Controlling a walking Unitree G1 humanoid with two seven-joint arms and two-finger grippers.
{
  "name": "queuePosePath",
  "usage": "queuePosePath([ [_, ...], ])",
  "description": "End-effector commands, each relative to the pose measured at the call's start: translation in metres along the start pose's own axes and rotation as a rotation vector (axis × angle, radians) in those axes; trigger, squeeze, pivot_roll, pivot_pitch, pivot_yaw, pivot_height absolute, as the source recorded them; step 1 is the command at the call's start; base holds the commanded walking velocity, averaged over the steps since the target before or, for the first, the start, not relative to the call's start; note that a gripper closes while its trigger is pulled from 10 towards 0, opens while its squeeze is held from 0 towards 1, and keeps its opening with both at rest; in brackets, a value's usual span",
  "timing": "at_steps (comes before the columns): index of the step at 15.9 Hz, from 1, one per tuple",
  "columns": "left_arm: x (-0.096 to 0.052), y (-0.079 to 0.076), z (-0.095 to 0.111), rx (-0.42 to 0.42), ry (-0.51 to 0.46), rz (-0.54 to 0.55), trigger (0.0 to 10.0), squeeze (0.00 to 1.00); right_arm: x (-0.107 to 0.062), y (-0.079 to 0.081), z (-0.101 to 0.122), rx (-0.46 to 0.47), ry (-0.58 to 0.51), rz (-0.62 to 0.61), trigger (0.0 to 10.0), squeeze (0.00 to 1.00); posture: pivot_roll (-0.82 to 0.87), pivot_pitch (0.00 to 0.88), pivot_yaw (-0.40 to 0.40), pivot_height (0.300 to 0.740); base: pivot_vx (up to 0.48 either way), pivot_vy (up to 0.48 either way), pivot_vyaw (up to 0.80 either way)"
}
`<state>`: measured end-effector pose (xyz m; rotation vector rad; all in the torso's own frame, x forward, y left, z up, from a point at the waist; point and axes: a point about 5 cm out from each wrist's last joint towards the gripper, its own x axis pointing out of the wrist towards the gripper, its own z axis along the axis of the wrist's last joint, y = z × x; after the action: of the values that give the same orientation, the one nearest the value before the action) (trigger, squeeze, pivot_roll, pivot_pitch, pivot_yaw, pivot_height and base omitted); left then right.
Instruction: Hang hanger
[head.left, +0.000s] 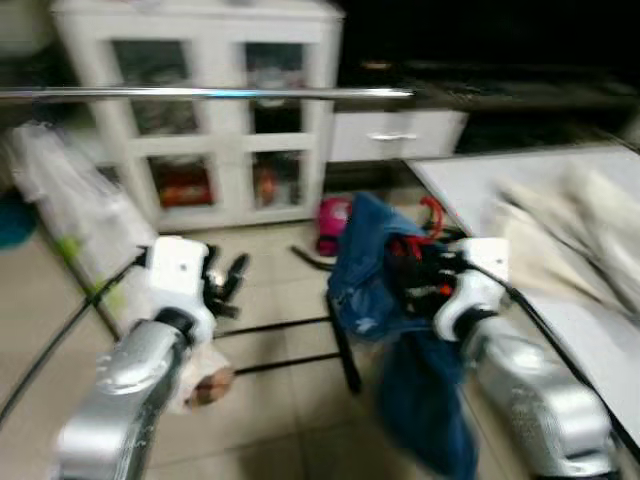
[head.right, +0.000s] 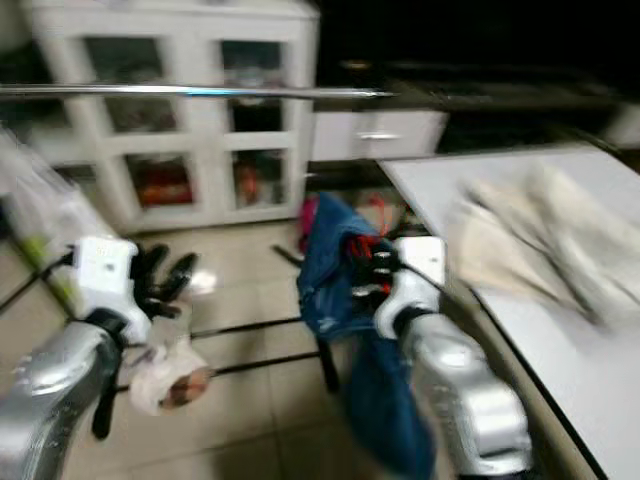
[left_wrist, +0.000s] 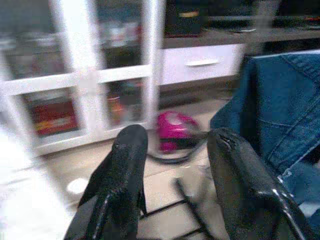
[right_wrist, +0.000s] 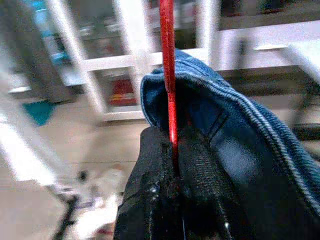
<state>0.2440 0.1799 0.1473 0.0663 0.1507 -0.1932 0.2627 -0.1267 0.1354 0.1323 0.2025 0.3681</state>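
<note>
1. The right gripper (right_wrist: 172, 187) is clamped on the thin red plastic hanger (right_wrist: 168, 75), which carries blue denim jeans (head.left: 375, 270), below the horizontal silver metal rail (head.left: 200, 93).
2. The left gripper (left_wrist: 175, 165), fingers apart and holding nothing, is beside the jeans.
3. A white glass-door cabinet (head.left: 215, 130) stands behind the rail; a pink object (head.left: 332, 222) lies on the floor near it.

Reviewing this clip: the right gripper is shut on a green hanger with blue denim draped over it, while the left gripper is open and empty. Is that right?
Not quite: the hanger is red, not green, as the right wrist view shows. The right gripper is shut on it, with the blue denim draped over it, and the left gripper is open and empty.
</note>
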Motion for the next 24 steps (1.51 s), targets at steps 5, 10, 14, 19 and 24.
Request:
queuePosePath([
  [5, 0.002, -0.01, 0.003, 0.018, -0.004, -0.048, 10.0, 0.0, -0.003, -0.01, 0.01, -0.018, -0.051, -0.044, 10.0, 0.0, 0.1, 0.0, -0.057, 0.74, 0.379, 0.0, 0.0],
  [10, 0.002, -0.011, 0.003, 0.032, 0.0, -0.06, 10.0, 0.0, -0.001, -0.005, 0.01, -0.042, -0.037, -0.012, 10.0, 0.0, 0.1, 0.0, -0.055, 0.74, 0.379, 0.0, 0.48],
  [14, 0.002, -0.013, 0.003, 0.048, 0.006, -0.077, 10.0, 0.0, -0.001, -0.001, 0.01, -0.033, -0.045, 0.009, 10.0, 0.0, 0.11, 0.0, -0.05, 0.74, 0.382, 0.0, 0.8],
  [19, 0.002, -0.017, 0.006, 0.082, -0.002, -0.123, 10.0, 0.0, -0.002, -0.006, 0.022, 0.037, -0.143, -0.044, 10.0, 0.0, 0.11, 0.0, -0.043, 0.74, 0.372, 0.0, 0.16],
  [24, -0.011, -0.042, 0.014, 0.075, -0.037, -0.477, 10.0, 0.0, 0.033, -0.008, 0.034, 0.047, -0.064, -0.11, 10.0, 0.0, 0.12, 0.0, -0.039, 0.74, 0.0, 0.0, 0.0],
])
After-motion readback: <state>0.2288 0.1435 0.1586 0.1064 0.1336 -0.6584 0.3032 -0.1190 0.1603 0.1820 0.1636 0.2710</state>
